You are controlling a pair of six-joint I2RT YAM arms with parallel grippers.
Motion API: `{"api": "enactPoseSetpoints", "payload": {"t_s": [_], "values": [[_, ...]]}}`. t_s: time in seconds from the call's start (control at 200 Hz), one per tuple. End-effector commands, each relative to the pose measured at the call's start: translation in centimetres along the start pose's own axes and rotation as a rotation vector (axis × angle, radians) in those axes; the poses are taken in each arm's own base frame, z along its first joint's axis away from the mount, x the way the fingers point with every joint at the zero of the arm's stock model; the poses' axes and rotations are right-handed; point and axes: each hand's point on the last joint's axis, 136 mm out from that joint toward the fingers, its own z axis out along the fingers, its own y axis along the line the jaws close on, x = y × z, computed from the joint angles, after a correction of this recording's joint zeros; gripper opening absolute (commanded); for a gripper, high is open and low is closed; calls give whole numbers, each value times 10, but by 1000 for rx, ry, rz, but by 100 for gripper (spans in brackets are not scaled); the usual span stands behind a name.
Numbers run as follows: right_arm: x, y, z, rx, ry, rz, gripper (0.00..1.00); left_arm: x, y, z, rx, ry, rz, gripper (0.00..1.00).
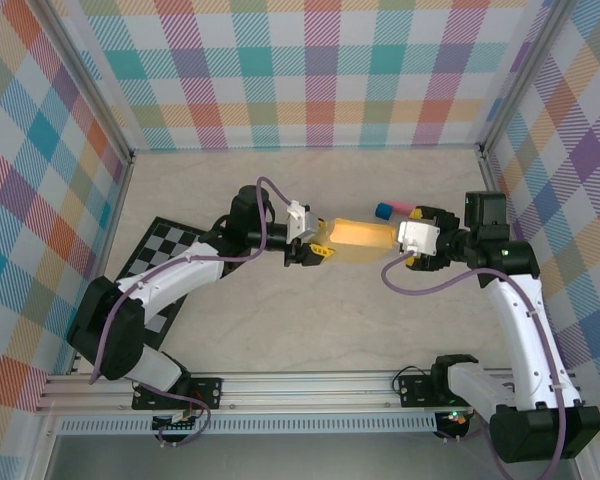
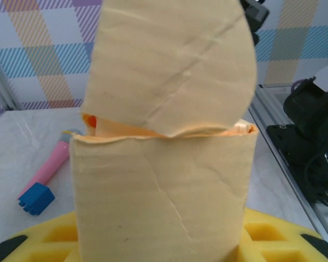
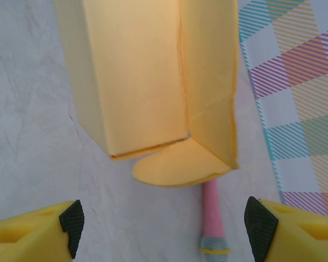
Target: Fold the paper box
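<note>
Paper box is over the bench middle, between both arms. Left fingers seem clamped on one end; right fingers stand apart, just short of its rounded flap.

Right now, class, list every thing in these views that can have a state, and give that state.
paper box: formed into a box shape, rounded end flap untucked
left gripper: shut on the paper box
right gripper: open, holding nothing
pink stick: lying flat on the table
checkered board: lying flat on the table
</note>
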Motion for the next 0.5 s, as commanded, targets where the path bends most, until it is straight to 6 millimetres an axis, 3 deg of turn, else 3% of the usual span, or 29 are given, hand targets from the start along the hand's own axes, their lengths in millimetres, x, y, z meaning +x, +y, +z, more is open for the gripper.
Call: {"api": "enactPoseSetpoints", "payload": {"t_s": [0.0, 0.1, 0.24, 0.495], "values": [[6, -12, -2, 95, 38, -213, 79, -17, -10, -8, 54, -20, 78, 40], [-13, -13, -6, 109, -56, -272, 76, -17, -13, -8, 70, -20, 77, 40], [-35, -2, -12, 79, -177, -321, 62, -16, -12, -7, 72, -19, 76, 39], [-42, 14, -16, 46, -210, -301, 50, -18, -9, -6, 67, -25, 63, 39]]}}
